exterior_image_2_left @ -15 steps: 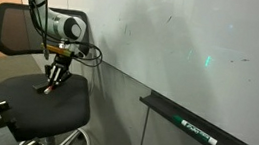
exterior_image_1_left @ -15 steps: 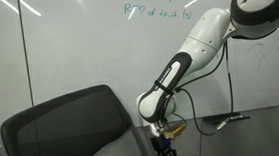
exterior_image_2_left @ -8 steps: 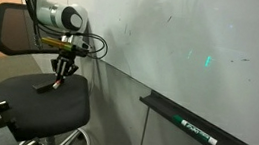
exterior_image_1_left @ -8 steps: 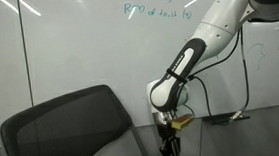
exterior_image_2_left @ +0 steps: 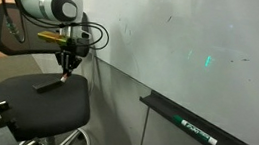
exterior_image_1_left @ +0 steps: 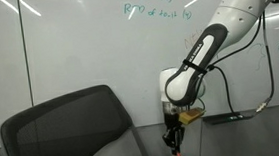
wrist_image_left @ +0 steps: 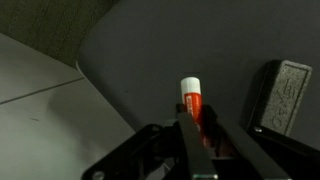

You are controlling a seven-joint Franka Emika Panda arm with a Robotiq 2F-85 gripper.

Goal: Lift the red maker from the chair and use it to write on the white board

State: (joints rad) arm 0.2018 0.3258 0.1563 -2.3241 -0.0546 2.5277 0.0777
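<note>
Lift in hand: gripper (exterior_image_2_left: pixel 67 67) fingers clamped on the red marker (wrist_image_left: pixel 191 100), hanging above the chair (exterior_image_2_left: pixel 24 109). Next, likely: swing to the whiteboard (exterior_image_2_left: pixel 193 51), tip first.

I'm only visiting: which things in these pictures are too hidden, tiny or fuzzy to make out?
Hidden: part of the red maker, between the jaws, wrist view; in both exterior views it is too tiny.
Blurred: green handwriting on the white board, in an exterior view.
Cut off: seat of the chair, mostly, by the bottom edge in an exterior view.
</note>
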